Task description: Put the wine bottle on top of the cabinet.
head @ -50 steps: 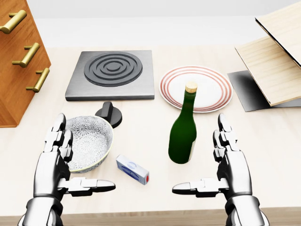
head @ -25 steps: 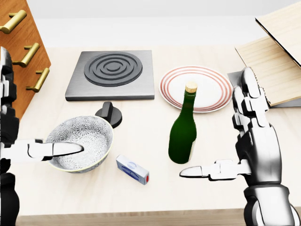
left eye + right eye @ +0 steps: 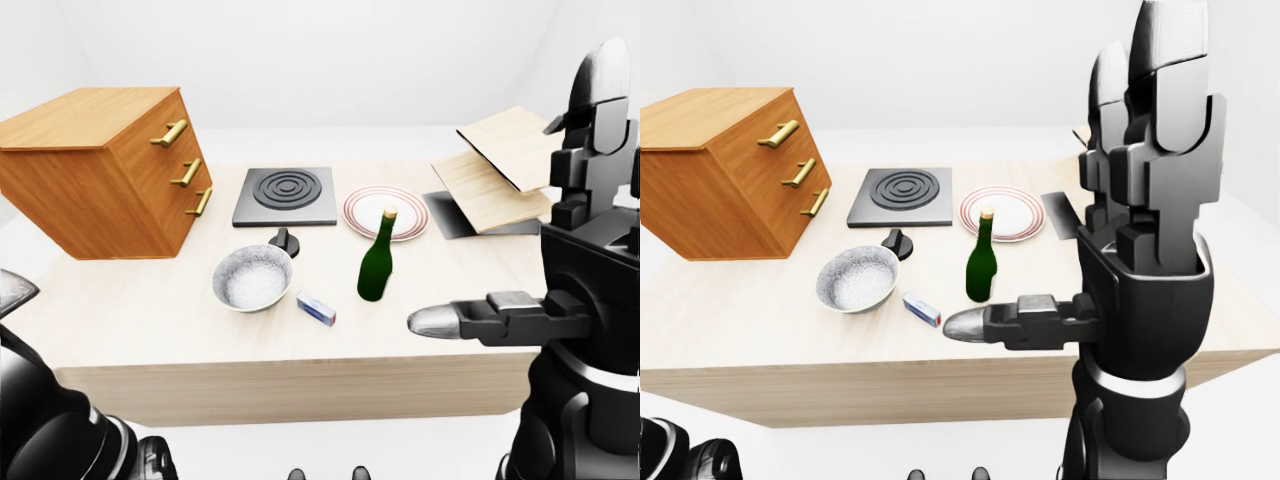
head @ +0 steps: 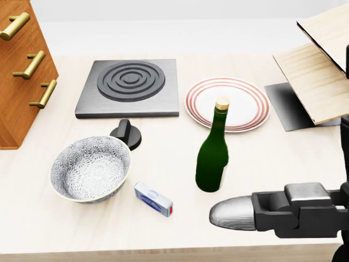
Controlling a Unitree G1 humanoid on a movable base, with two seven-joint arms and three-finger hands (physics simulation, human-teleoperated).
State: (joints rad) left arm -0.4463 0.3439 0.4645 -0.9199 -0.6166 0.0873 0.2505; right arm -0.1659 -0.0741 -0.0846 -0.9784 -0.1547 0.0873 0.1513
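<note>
We are only starting: the wine bottle [image 4: 212, 155] is standing upright and untouched on the tabletop [image 4: 283, 164], just below the striped plate [image 4: 245, 93], while our right hand [image 3: 1140, 250] is hanging near it with fingers spread wide and empty. Our left hand is showing no fingers, so we cannot tell its state. The cabinet [image 3: 95, 170] top is sitting bare at the tabletop's left end, with the bowl [image 4: 90, 168] lying between.
</note>
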